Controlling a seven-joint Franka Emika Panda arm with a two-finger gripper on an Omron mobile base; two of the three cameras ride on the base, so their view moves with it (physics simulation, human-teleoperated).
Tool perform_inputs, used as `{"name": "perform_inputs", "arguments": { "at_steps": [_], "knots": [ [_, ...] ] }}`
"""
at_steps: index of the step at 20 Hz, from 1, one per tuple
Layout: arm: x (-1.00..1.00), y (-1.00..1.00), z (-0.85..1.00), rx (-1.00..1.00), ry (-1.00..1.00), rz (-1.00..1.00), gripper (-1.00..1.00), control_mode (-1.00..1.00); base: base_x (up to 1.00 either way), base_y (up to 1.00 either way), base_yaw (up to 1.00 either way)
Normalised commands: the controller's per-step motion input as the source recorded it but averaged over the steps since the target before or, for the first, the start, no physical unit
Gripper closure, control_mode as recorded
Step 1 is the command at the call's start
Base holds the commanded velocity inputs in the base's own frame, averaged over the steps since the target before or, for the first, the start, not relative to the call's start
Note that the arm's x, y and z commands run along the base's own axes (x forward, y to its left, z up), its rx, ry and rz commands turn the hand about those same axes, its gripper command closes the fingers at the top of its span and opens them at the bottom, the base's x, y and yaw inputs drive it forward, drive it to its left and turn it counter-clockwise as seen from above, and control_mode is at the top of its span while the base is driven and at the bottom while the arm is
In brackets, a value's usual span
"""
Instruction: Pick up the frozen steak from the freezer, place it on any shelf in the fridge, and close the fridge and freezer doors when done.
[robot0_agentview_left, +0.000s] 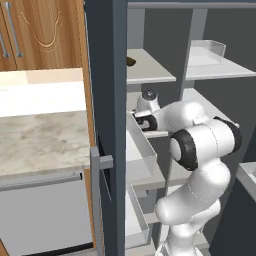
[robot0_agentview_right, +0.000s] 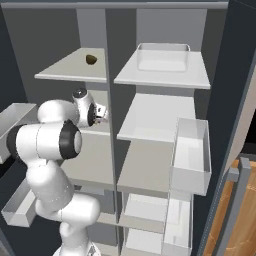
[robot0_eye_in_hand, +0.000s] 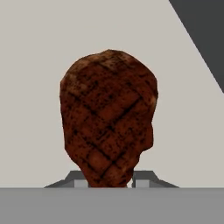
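In the left base view, both doors stand open; the freezer door (robot0_agentview_left: 106, 125) fills the middle, edge-on, with its grey handle low on it. The white arm reaches into the freezer (robot0_agentview_left: 150, 90), and the claw (robot0_agentview_left: 136, 116) sits low over a light grey shelf (robot0_agentview_left: 157, 134) there, beside a white bin (robot0_agentview_left: 142, 155) hung on the door. I cannot tell what the bin holds. A dark olive-brown lump (robot0_agentview_left: 131, 61) lies on the freezer shelf above. To the right, in the fridge (robot0_agentview_left: 220, 55), a board with a clear upright rim (robot0_agentview_left: 210, 57) carries nothing that can be seen. A marbled surface (robot0_agentview_left: 40, 140) lies left of the door.

In the right base view, the claw (robot0_agentview_right: 102, 114) points right at the middle freezer shelf. The olive-brown lump (robot0_agentview_right: 91, 59) rests on the shelf above. The plain fridge shelf (robot0_agentview_right: 155, 120) is bare, and so is the white bin (robot0_agentview_right: 190, 160) on the fridge door (robot0_agentview_right: 225, 100).

In the hand view, the frozen steak (robot0_eye_in_hand: 108, 116) stands between the fingertips (robot0_eye_in_hand: 76, 179), which press its lower sides, so the claw is clamped on it, with the pale freezer shelf (robot0_eye_in_hand: 35, 65) behind.
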Motion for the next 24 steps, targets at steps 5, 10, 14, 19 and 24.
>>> {"name": "perform_inputs", "arguments": {
  "at_steps": [5, 10, 14, 19, 24],
  "knots": [
    [-1.00, -0.11, 0.56, 0.10, -0.24, 0.00, 1.00, -1.00, 0.00, 0.00, 0.00],
    [-1.00, 0.00, 0.98, 0.00, -0.13, 0.00, 1.00, -1.00, 0.00, 0.00, 0.00],
    [-1.00, 0.00, 1.00, -0.01, 0.00, 0.00, 1.00, -1.00, 0.00, 0.00, 0.00],
    [-1.00, -0.04, 1.00, -0.05, 0.07, 0.00, 1.00, -1.00, 0.00, 0.00, 0.00],
    [-1.00, -0.39, 0.90, -0.03, 0.22, 0.00, 1.00, -1.00, 0.00, 0.00, 0.00]
  ]
}}
